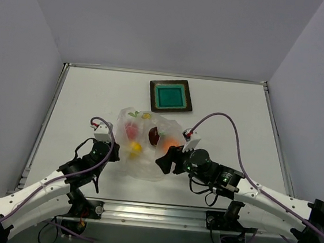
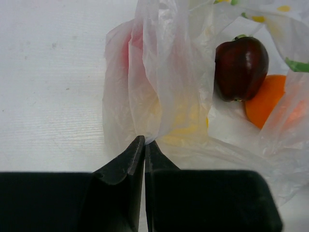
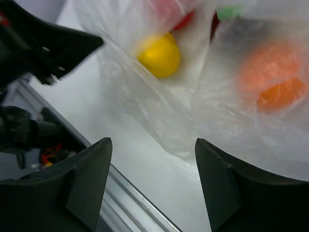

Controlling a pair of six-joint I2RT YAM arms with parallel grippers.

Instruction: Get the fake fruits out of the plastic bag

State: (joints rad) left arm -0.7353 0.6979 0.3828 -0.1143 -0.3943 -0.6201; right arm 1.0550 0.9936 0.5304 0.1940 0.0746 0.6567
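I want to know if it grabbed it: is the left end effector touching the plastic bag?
Touching. The left wrist view shows the left end effector shut, with a fold of the plastic bag pinched at its tips.

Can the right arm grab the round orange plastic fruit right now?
Probably not yet. The right gripper is open near it, but from that side the crinkly see-through plastic bag covers the round orange plastic fruit.

My left hand [image 2: 145, 141] is looking like matt black plastic. The plastic bag [image 2: 164, 72] is showing as thin, crinkly, half-clear film. The maroon fruit [image 2: 241, 65] is shining glossy and smooth; the orange fruit [image 2: 264, 99] is looking smooth too. The table [image 2: 48, 96] is appearing matt white, faintly grained.
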